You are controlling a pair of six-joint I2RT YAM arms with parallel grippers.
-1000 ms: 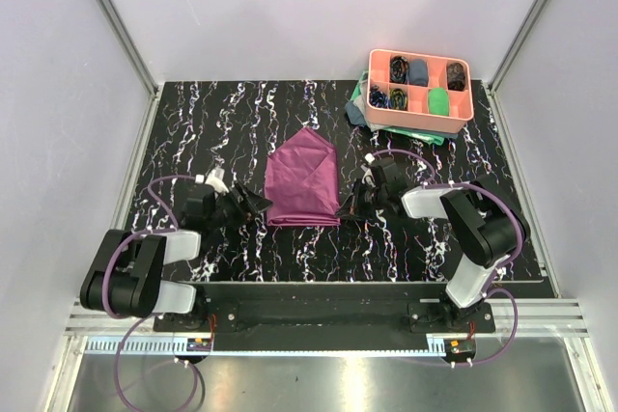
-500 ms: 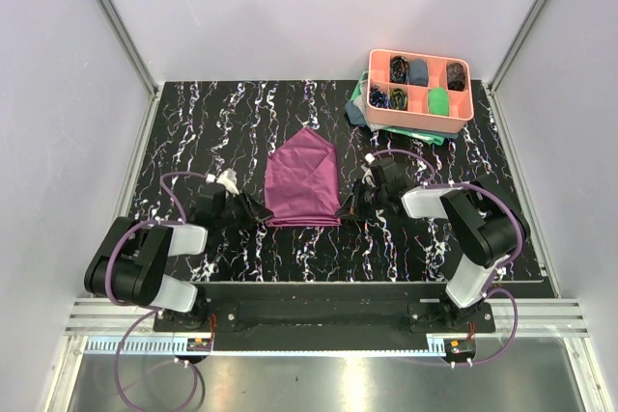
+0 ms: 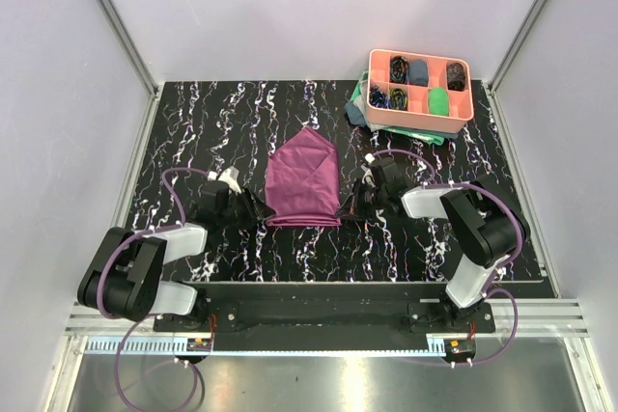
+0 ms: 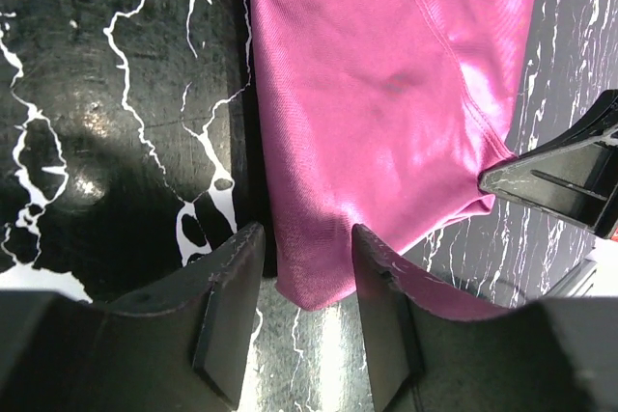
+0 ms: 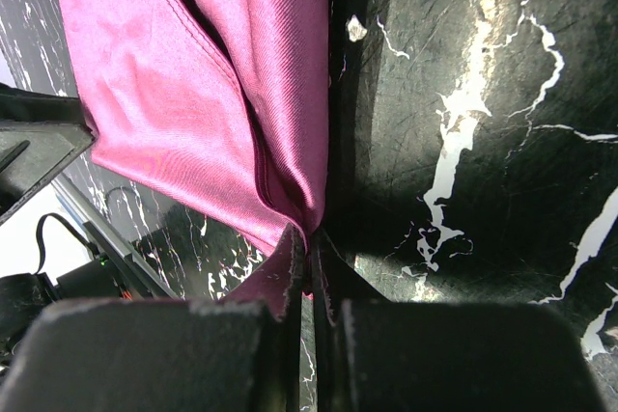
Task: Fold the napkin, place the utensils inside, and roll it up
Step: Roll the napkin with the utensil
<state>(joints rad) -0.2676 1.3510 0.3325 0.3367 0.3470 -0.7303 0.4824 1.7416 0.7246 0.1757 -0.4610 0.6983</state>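
- The plum-purple soft cloth napkin lies folded to a point in the middle of the black white-veined table, its straight folded edge towards the near edge.
- The right gripper is clenched on the napkin's near right corner, with cloth pinched between the closed fingers.
- The left gripper is released. Its fingers stand apart astride the near left corner and have not yet closed.
- The gold-and-teal utensils are not visible, and whether they lie inside the fold cannot be told.
- Judged step: taking both near corners, to fold or start rolling. Next, the left fingers should close on the corner, then both arms should move together.
- Against a second ago, the left arm has edged in to the cloth; the right arm and napkin are unchanged.
- The pink plastic divided tray sits at the far right corner.
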